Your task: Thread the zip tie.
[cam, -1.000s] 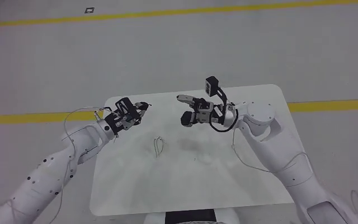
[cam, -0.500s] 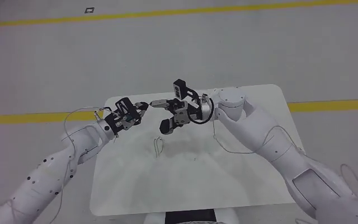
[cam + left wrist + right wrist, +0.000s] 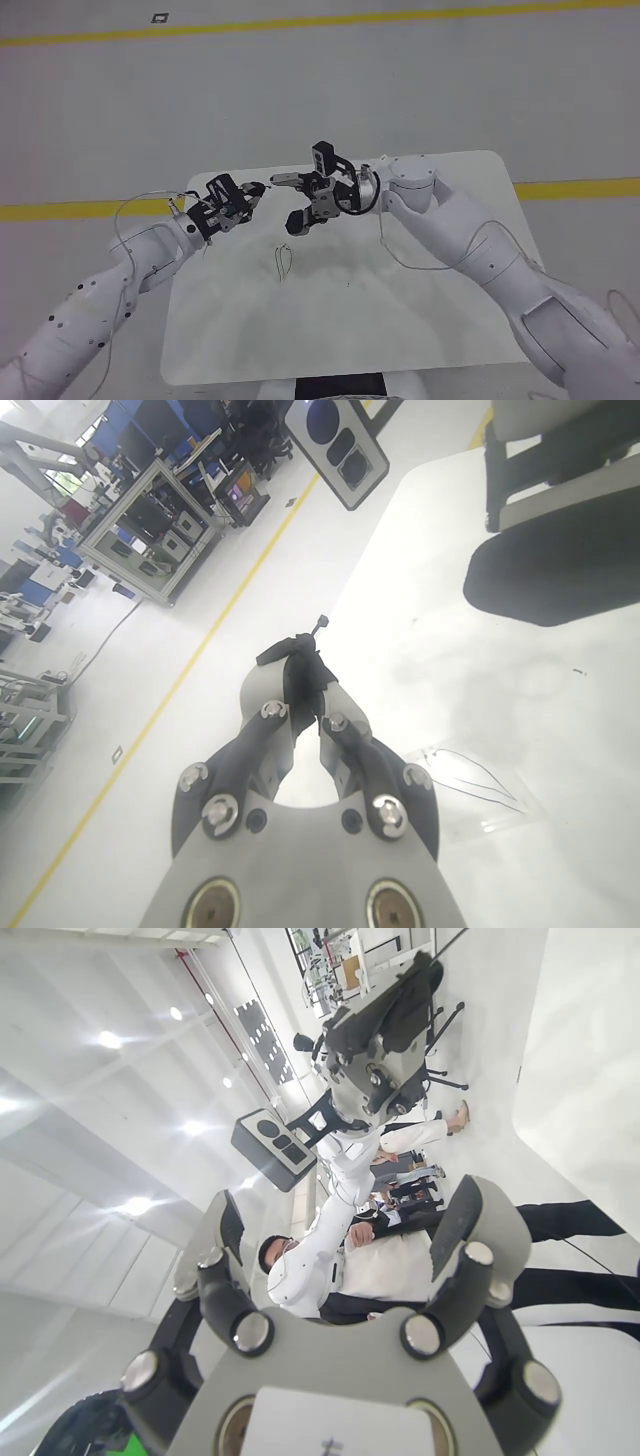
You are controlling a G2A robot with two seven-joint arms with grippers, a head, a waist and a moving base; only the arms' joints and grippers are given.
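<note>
My left gripper (image 3: 303, 648) is shut on a thin black zip tie (image 3: 320, 623), whose small head sticks out past the fingertips above the white table (image 3: 440, 300). In the top view the left gripper (image 3: 250, 190) hangs over the table's far left corner. My right gripper (image 3: 289, 201) faces it a short way off, open, with nothing between its fingers. In the right wrist view the right gripper (image 3: 345, 1223) stands wide open and looks at the left gripper (image 3: 400, 993), from which a strand of the zip tie (image 3: 444, 943) runs out.
A few thin black zip ties lie on the table near both grippers, in or on a clear plastic bag (image 3: 500, 822). A yellow floor line (image 3: 90, 210) runs behind the table. People stand in the room beyond.
The right arm has swung left across the table until its open gripper faces the left gripper; over the last half second it barely moved. The left gripper has kept still.
</note>
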